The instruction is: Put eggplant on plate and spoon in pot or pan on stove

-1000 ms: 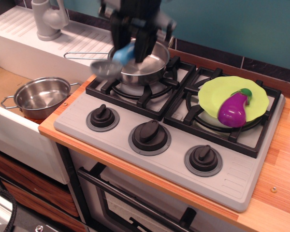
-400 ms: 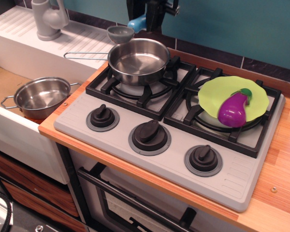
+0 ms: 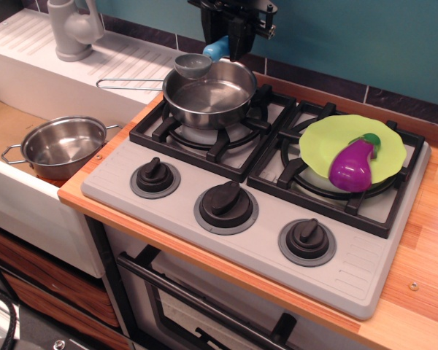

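The purple eggplant with its green stem cap lies on the lime-green plate, which rests on the right burner grate of the grey stove. The steel pan with the long wire handle sits on the left burner. My gripper is at the top, behind the pan, shut on the spoon's light-blue handle. The spoon hangs tilted, and its grey bowl is over the pan's far-left rim.
A smaller steel pot with two loop handles sits in the sink area at left. A grey faucet stands at the back left. Three black knobs line the stove front. Wooden counter runs on the right.
The gripper moved from over the pan to behind it, carrying the spoon. Since the last frame the spoon's bowl has come down and right, onto the pan's far rim.
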You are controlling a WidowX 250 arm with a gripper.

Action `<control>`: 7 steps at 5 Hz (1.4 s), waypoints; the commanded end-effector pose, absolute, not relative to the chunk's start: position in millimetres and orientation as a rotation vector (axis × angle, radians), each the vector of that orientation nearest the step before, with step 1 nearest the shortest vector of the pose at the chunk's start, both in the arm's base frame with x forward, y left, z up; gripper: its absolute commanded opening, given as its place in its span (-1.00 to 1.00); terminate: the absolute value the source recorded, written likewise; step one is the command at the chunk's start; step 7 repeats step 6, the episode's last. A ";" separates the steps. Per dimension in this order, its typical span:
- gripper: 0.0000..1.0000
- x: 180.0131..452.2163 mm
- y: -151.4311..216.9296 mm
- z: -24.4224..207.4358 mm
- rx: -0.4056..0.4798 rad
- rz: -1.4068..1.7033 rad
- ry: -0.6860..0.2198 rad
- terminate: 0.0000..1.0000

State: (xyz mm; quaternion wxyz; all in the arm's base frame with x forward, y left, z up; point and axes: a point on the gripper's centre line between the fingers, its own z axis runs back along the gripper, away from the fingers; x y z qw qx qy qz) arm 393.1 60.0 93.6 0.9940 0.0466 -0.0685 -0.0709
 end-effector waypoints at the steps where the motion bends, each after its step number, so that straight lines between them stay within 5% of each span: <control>1: 1.00 395.0 54.3 107.6 0.103 -0.137 -0.175 -1.00; 5: 1.00 373.3 -2.5 157.0 0.141 -0.103 -0.125 -1.00; 6: 1.00 360.7 -31.2 170.9 0.141 -0.083 -0.106 1.00; 7: 1.00 360.7 -31.2 170.9 0.141 -0.083 -0.106 1.00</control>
